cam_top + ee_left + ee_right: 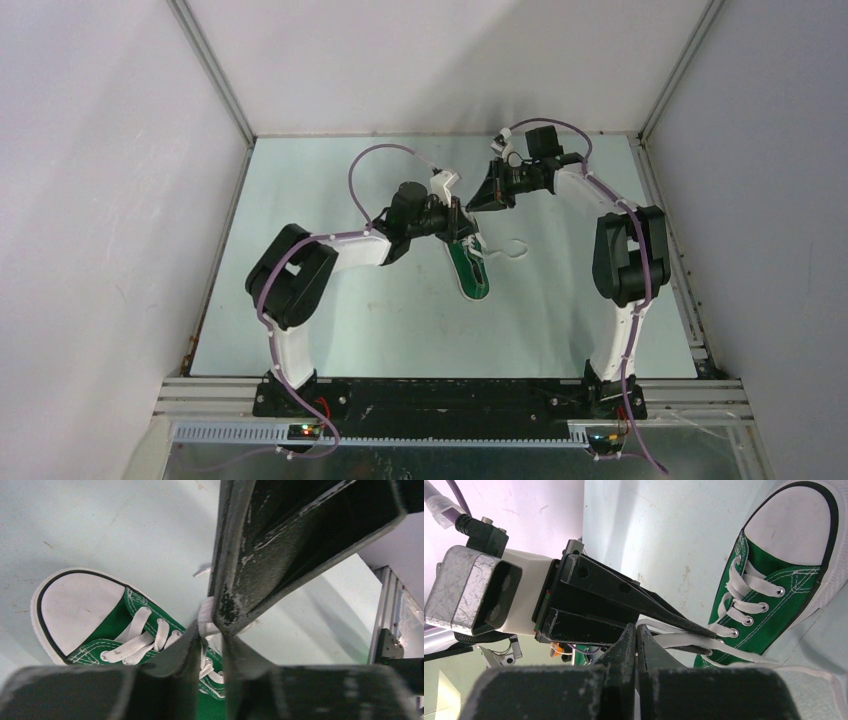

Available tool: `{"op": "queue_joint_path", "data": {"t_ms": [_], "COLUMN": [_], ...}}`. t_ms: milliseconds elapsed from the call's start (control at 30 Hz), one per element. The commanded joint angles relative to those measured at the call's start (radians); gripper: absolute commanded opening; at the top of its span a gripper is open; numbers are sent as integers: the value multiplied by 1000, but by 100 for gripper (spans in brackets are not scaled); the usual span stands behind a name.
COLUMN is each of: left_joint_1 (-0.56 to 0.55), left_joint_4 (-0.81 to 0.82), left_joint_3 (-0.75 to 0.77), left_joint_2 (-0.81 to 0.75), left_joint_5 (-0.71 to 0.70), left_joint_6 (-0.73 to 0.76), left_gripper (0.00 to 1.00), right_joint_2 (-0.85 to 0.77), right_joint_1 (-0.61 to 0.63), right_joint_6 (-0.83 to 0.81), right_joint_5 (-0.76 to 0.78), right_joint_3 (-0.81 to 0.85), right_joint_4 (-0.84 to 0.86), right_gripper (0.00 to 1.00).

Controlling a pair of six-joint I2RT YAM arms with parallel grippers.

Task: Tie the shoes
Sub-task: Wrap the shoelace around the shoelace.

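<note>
The green shoe (472, 272) lies mid-table, its white toe cap (85, 605) pointing away from the arm bases. My left gripper (465, 225) hovers over the upper eyelets. Its fingers (694, 622) stand a little apart with a white lace strand (674, 640) running between them; in its own view the gap (212, 640) shows the shoe through it. My right gripper (477, 203) sits just behind, tip to tip with the left. It (636, 630) is shut, and a lace (205, 614) comes out at its tip.
A loose loop of lace (514, 251) trails on the pale table (330, 300) right of the shoe. White walls enclose three sides, and an aluminium rail (690, 290) runs along the right edge.
</note>
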Motion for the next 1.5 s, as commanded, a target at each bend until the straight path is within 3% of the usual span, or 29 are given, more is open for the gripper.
{"op": "queue_joint_path", "data": {"t_ms": [0, 233, 400, 633, 1067, 1167, 1300, 1467], "left_joint_1": [0, 0, 0, 1, 4, 5, 13, 14], "left_joint_4": [-4, 8, 27, 14, 18, 1, -65, -101], "left_joint_3": [35, 26, 31, 27, 18, 17, 38, 38], "left_joint_2": [3, 5, 13, 12, 11, 2, -18, -54], "left_joint_5": [-13, 2, 14, 4, 13, -2, -45, -66], "left_joint_6": [16, 20, 9, 9, -1, -5, -20, -15], "left_gripper": [20, 21, 16, 27, 24, 30, 41, 45], "right_joint_2": [-58, -51, -49, -43, -44, -45, -63, -100], "right_joint_1": [-6, -10, -8, -9, -15, -15, -7, 50], "right_joint_6": [8, 11, 12, 15, 13, 10, 10, 109], "right_joint_5": [-6, -5, 0, -1, 1, 6, 69, 382], "right_joint_3": [2, 2, -2, 5, 9, 7, 13, 72], "right_joint_4": [32, 36, 37, 44, 45, 40, -4, -135], "right_gripper": [0, 0, 0, 0, 0, 0, 0, 0]}}
